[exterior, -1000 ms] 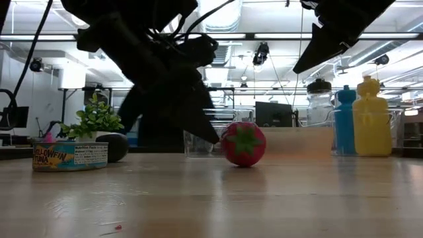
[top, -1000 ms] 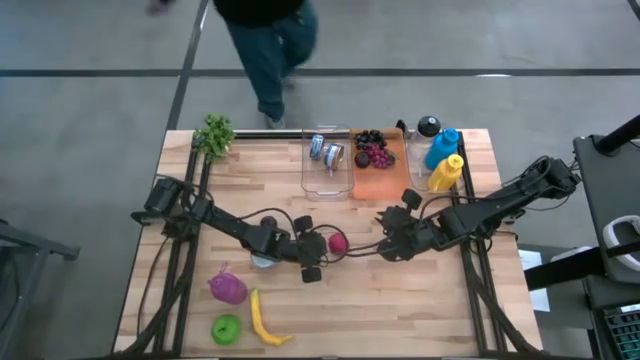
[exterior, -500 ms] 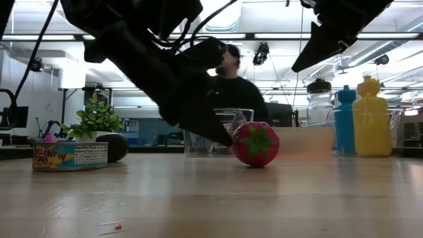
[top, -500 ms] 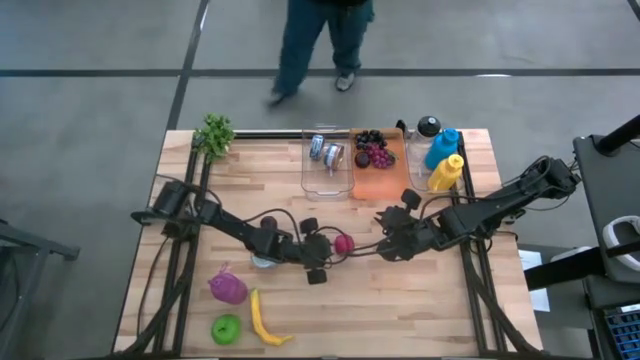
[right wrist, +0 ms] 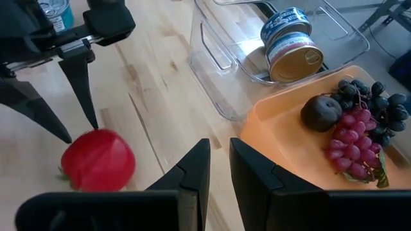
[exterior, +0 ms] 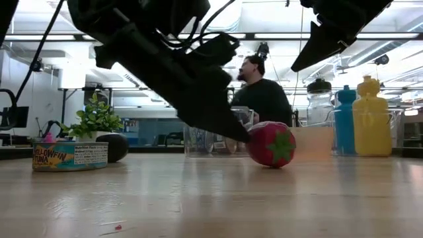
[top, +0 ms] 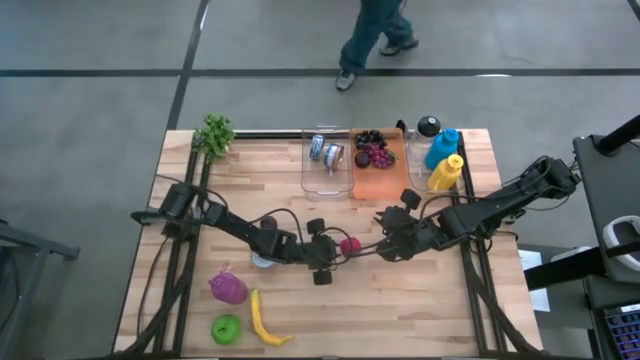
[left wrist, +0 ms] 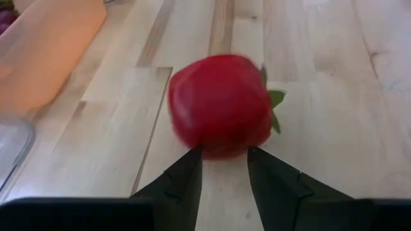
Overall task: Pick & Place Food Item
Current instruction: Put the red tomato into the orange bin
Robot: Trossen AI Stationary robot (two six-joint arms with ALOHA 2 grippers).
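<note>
- Strawberry (left wrist: 220, 105) lies mid-tabletop (top: 400, 300), touching the left gripper (left wrist: 225, 159) fingers' tips; the narrow gap holds nothing.
- Spread them wider before you close, or it rolls.
- Right gripper (right wrist: 219, 160) fingers: slightly parted, empty.

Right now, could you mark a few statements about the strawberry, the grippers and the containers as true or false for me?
1. The strawberry lies on the table. True.
2. The left gripper has lifted the strawberry clear. False: its fingertips only meet the strawberry, which sits on the wood.
3. The orange tray holds grapes. True.
4. The clear bin holds bottles. False: it holds two cans.
5. The right gripper holds the strawberry. False: nothing sits between its fingers.
</note>
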